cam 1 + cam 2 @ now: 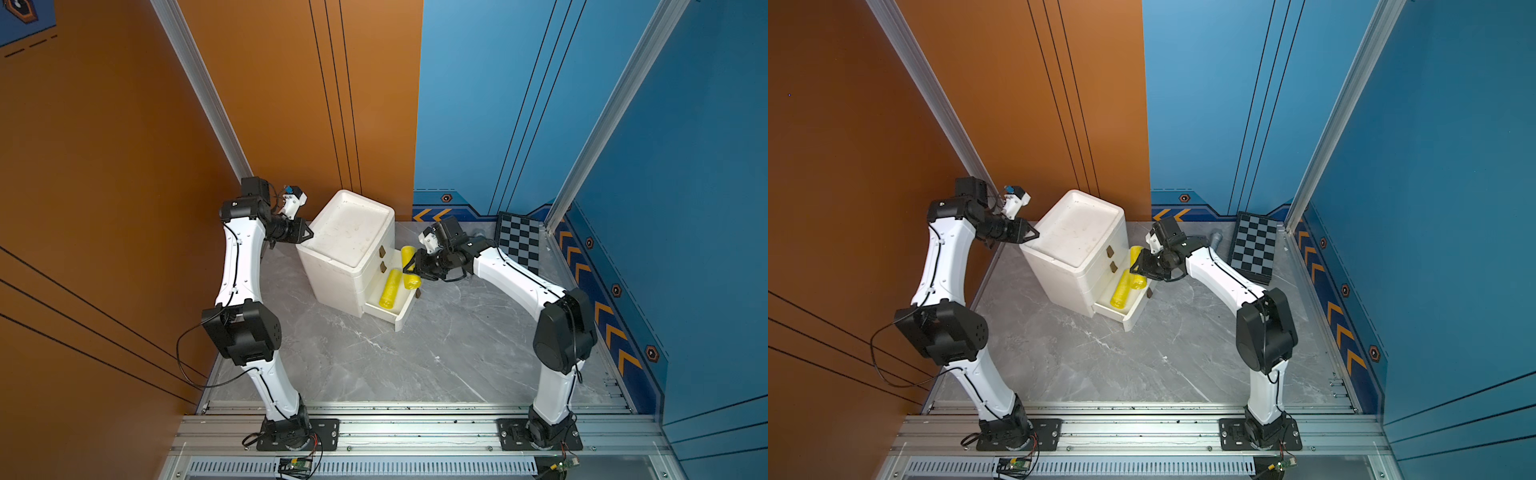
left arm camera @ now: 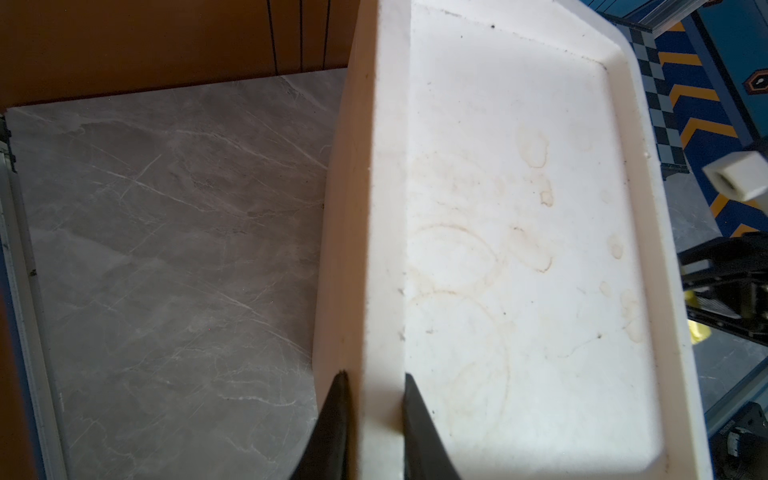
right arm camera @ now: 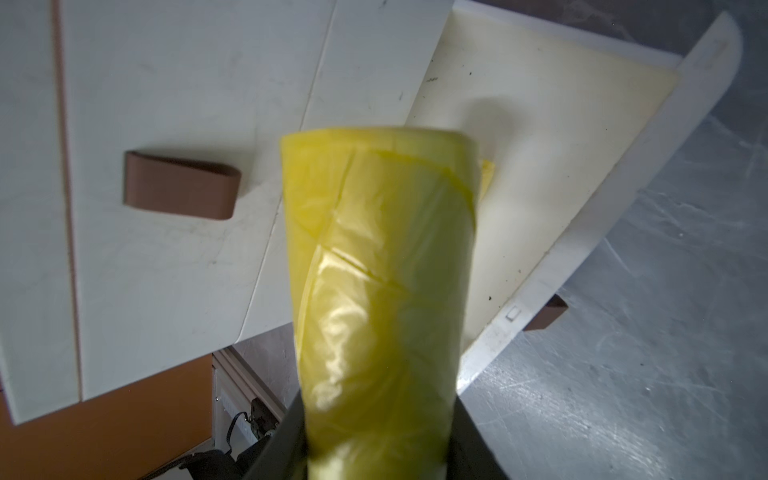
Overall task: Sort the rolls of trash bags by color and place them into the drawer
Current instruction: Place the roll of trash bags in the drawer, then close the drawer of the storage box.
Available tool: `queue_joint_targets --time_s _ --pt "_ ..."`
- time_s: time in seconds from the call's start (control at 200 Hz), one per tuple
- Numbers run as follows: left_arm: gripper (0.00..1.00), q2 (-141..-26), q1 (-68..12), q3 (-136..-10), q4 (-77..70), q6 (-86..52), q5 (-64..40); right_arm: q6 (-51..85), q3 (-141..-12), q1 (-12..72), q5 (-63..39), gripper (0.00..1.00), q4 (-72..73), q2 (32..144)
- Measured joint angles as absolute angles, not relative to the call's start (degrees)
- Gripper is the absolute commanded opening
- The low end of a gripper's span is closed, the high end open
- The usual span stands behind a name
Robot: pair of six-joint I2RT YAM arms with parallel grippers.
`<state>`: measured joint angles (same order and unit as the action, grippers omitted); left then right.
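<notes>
A white drawer cabinet point(image 1: 347, 237) stands at the back of the table, its bottom drawer point(image 1: 402, 319) pulled open. One yellow roll of trash bags point(image 1: 390, 289) lies inside the drawer. My right gripper point(image 1: 412, 266) is shut on a second yellow roll point(image 3: 382, 266) and holds it above the drawer's far end, close to the cabinet front. That held roll shows in both top views point(image 1: 1136, 254). My left gripper point(image 2: 374, 376) is shut on the raised rim of the cabinet top point(image 2: 384, 249), on its left side, toward the front.
Brown handles point(image 1: 382, 251) mark the two closed upper drawers. A checkerboard point(image 1: 519, 241) lies at the back right, and a slim grey tube point(image 1: 1216, 239) rests beside it behind my right arm. The grey marble table point(image 1: 415, 361) extends toward the front.
</notes>
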<state>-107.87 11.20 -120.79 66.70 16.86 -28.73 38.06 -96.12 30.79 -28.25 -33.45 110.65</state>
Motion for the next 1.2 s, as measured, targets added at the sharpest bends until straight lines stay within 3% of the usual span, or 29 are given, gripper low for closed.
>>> queue_joint_targets --time_s 0.235,0.345,0.515,1.076,1.201 --pt "0.00 -107.87 11.20 -120.79 66.70 16.86 -28.73 44.10 -96.38 31.35 -23.51 0.41 -31.31 116.07" --pt "0.00 -107.87 11.20 -120.79 66.70 16.86 -28.73 46.24 -96.40 31.77 -20.60 0.53 -30.79 116.16" --pt "0.00 -107.87 11.20 -120.79 66.70 16.86 -28.73 48.14 -96.47 32.75 -18.52 0.61 -29.91 116.16" --pt "0.00 -107.87 11.35 -120.79 66.76 16.86 -28.99 46.78 -92.14 30.76 -13.72 0.59 -28.91 111.63" --pt "0.00 -107.87 11.35 -120.79 66.76 16.86 -28.99 44.88 -88.33 28.16 -11.66 0.51 -28.97 108.40"
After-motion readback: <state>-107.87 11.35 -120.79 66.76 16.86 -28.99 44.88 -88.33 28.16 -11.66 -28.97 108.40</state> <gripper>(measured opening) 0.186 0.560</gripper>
